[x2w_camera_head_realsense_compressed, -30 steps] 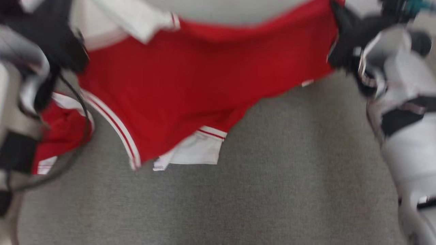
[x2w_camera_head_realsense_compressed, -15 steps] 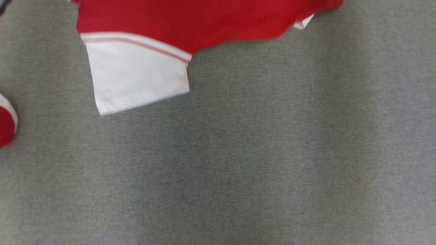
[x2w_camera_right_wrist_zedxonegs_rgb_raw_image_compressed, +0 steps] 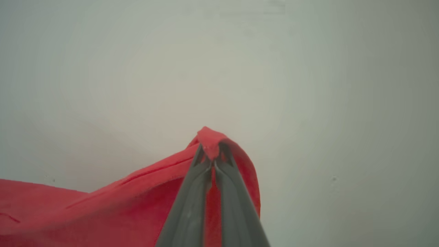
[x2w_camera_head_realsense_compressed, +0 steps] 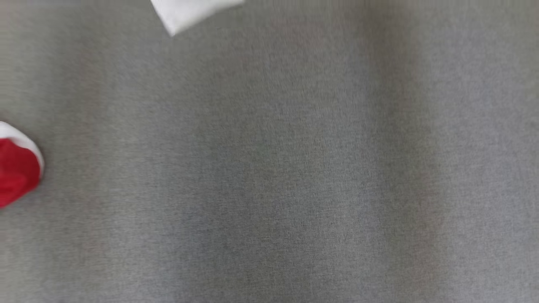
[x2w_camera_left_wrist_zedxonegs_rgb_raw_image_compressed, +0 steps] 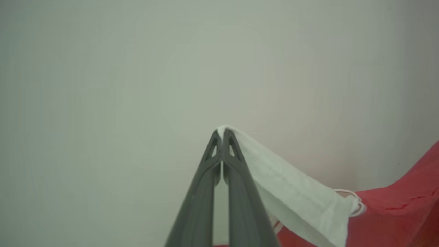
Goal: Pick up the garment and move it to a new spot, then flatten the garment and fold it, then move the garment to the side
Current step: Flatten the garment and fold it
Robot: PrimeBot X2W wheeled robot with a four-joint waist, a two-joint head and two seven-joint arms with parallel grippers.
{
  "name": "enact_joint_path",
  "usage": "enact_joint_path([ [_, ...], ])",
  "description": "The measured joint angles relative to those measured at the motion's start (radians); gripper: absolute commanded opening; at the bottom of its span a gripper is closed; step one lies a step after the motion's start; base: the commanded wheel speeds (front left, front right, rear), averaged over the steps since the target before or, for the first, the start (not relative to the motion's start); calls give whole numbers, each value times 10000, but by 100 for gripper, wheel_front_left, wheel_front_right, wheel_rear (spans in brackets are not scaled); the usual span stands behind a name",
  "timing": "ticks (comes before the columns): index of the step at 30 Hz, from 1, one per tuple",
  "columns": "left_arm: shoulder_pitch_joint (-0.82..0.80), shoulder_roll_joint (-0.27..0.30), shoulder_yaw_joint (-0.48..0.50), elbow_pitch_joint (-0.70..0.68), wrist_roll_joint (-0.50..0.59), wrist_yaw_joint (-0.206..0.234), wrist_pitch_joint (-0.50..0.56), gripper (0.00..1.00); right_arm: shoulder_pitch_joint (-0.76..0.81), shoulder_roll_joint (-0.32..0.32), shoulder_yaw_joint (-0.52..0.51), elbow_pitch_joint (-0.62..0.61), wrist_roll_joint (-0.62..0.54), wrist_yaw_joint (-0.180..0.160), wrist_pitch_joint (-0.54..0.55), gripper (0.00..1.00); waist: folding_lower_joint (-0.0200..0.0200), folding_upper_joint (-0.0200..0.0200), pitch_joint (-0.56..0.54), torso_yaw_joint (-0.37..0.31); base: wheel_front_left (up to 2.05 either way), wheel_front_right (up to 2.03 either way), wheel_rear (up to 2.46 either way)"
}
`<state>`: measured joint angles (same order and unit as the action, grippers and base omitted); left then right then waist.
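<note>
The garment is red with white sleeves and white trim. In the left wrist view my left gripper [x2w_camera_left_wrist_zedxonegs_rgb_raw_image_compressed: 222,134] is shut on a white sleeve edge of the garment [x2w_camera_left_wrist_zedxonegs_rgb_raw_image_compressed: 301,199], which hangs down to the right toward red cloth. In the right wrist view my right gripper [x2w_camera_right_wrist_zedxonegs_rgb_raw_image_compressed: 211,150] is shut on a red fold of the garment [x2w_camera_right_wrist_zedxonegs_rgb_raw_image_compressed: 103,206], which drapes away to the left. The head view catches a white corner of the garment [x2w_camera_head_realsense_compressed: 189,10] at the top edge and a red, white-trimmed piece [x2w_camera_head_realsense_compressed: 17,166] at the left edge.
A grey fabric surface [x2w_camera_head_realsense_compressed: 294,168] spreads across the head view. Both wrist views face a plain pale wall [x2w_camera_left_wrist_zedxonegs_rgb_raw_image_compressed: 137,68].
My arms have lifted the garment higher. The red garment and both arms, large in frame a second ago, have slid out past the top edge, leaving only scraps.
</note>
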<state>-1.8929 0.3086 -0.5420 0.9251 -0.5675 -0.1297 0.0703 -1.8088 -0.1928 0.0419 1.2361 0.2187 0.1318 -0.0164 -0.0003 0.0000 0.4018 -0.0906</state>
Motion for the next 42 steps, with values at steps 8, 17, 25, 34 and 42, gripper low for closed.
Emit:
enact_joint_path([
  [8,-87,109,-700,385,-662,0,-405,0,14,81,-25,259,-182,0,90,0,0,-2,-149,230,0,0,0],
  [17,1895,213,-1108,-36,-1593,-2,-1770,0,1619,255,838,136,372,0,-117,0,3,-1,-556,280,0,0,0],
  [25,4731,857,-1166,-1781,-2353,21,-2472,0,4507,-121,2314,-1381,1942,0,-366,0,2,-1,-1396,288,0,0,0],
  [34,10245,1942,-665,-6504,-3593,1983,-2638,0,9607,-1735,3283,-4888,4512,0,-276,0,0,-1,-2384,504,0,0,0],
  [42,14991,2451,-245,-9760,-4326,3939,-3097,0,13519,-2080,3166,-7133,4855,0,-33,0,-1,-2,-2792,766,0,0,0],
])
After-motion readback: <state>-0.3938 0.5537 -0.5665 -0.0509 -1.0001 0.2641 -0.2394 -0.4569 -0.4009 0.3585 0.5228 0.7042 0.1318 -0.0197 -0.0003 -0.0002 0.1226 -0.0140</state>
